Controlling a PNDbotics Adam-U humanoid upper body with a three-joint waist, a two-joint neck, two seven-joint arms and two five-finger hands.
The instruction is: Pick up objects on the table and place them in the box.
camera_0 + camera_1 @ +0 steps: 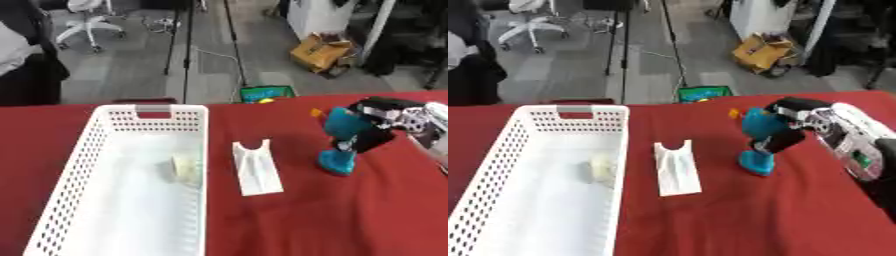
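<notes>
A teal toy drill [759, 138] with an orange tip stands upright on the red table, right of centre. My right hand [794, 124] comes in from the right, its fingers curled around the toy's upper body. A white folded piece [255, 167] lies flat on the cloth between the toy and the box. The white perforated box [96, 145] stands at the left, and a small pale object [185, 167] lies inside it near the right wall. My left hand does not show.
The red table [332, 220] ends at the far edge, where a green and yellow thing [267, 93] sits on the floor just beyond. Tripod legs, an office chair and a cardboard box stand further back.
</notes>
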